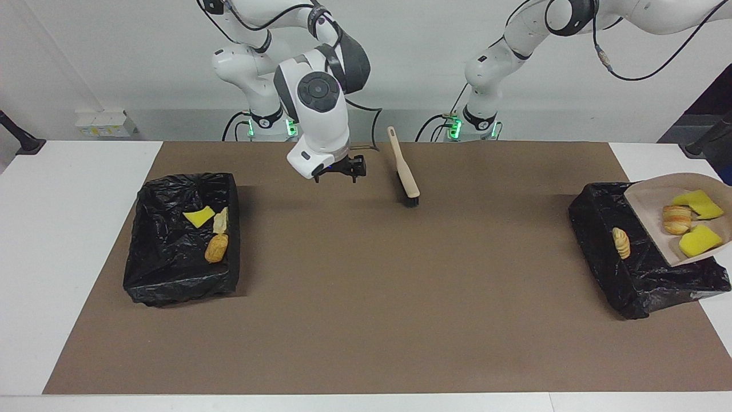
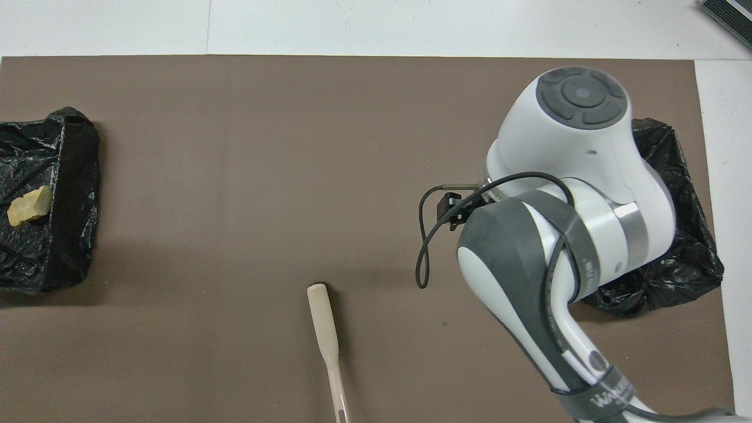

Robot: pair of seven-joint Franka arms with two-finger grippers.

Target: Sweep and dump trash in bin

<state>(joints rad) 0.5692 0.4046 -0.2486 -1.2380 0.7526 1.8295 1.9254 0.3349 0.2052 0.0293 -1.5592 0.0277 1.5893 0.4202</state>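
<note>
Left gripper out of both views. Dustpan [image 1: 649,200] cut by facing view's edge. Right arm hides most of one bin [image 2: 687,264] overhead.
</note>
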